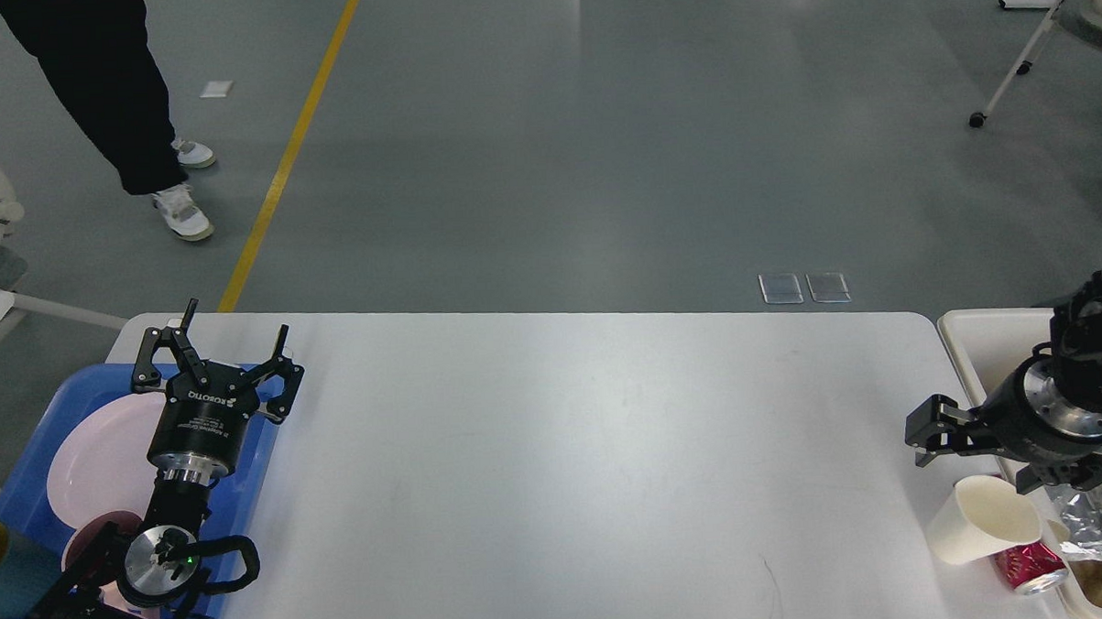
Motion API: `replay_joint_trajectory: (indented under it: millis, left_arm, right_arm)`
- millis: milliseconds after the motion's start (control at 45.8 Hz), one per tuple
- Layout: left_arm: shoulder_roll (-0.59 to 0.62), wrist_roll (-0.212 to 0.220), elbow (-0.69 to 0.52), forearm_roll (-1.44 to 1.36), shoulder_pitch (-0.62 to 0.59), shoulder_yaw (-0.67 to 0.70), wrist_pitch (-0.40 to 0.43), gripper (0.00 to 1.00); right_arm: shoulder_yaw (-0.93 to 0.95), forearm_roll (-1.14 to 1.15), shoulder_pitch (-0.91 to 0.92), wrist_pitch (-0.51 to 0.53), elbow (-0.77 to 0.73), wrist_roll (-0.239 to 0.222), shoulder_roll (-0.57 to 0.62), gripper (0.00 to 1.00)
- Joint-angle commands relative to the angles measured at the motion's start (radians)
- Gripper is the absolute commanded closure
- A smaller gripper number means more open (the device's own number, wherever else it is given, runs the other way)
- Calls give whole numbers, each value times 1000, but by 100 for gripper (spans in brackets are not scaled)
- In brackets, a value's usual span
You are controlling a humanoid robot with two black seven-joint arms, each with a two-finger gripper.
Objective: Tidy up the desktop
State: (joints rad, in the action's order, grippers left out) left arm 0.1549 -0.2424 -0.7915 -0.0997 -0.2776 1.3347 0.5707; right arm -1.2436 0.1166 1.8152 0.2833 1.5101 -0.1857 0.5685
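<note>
Desktop [565, 456] beneath both grippers: left gripper [213, 353] spread wide, right gripper [926, 420] (end-on) state unclear.

Black arms, silver wrist rings, white ROBOTIQ lettering.

Large white rectangular matte tabletop [556, 456], rounded corners. Upright white paper cup [978, 519] and red metal can [1027, 568] at right edge, touching. Blue plastic tray [38, 456] at left.
</note>
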Motion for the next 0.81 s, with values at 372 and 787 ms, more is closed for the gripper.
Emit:
replay_joint_trajectory:
  millis: [372, 787]
  left_arm:
    - [0, 0, 0, 0, 0, 0, -2, 4]
    - [0, 0, 0, 0, 0, 0, 0, 4]
  right_arm:
    - [177, -2, -389, -118, -245, 0, -33, 6]
    - [190, -64, -445, -162, -300, 3, -53, 41]
